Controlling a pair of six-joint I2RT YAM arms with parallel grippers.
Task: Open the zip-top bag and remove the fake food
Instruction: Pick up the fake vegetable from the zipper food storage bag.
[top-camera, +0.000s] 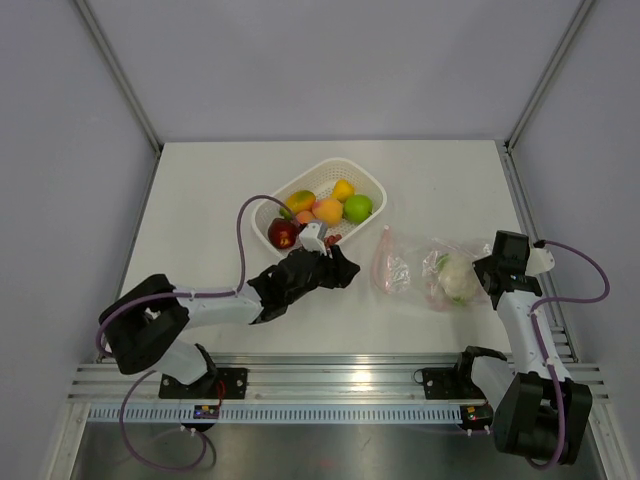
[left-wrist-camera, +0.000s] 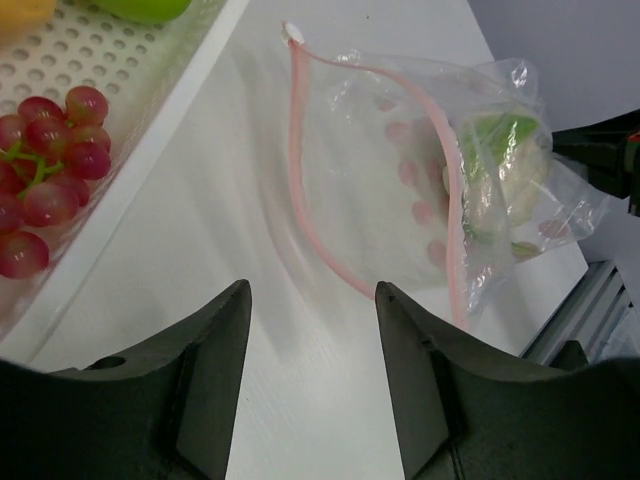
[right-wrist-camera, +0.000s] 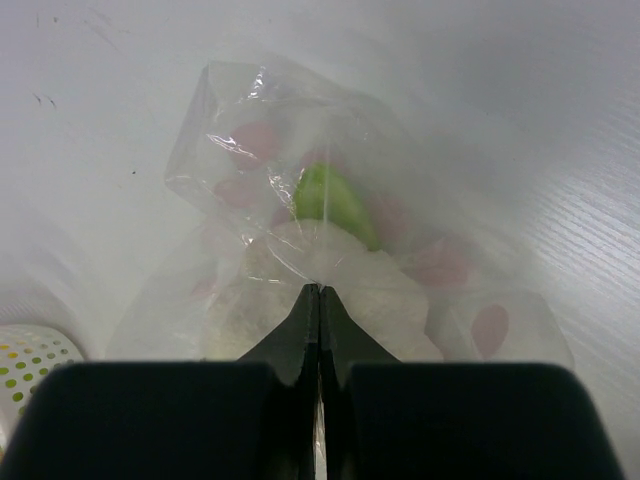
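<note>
The zip-top bag (top-camera: 420, 268) is lying flat on the counter (top-camera: 220, 200), just right of the white basket (top-camera: 375, 185), between the two pincers. Its pink zip mouth is gaping toward the left pincer (left-wrist-camera: 312, 295), which is hovering just beside it with jaws partly apart and nothing between them. The left arm is stretching diagonally forward from its base, wrist low near the basket's near corner. The right pincer (right-wrist-camera: 319, 290) is pinching the bag's opposite edge, jaws fully together on the plastic. The right forearm is angling inward. A pale leafy piece (top-camera: 457, 277) is sitting inside the bag.
</note>
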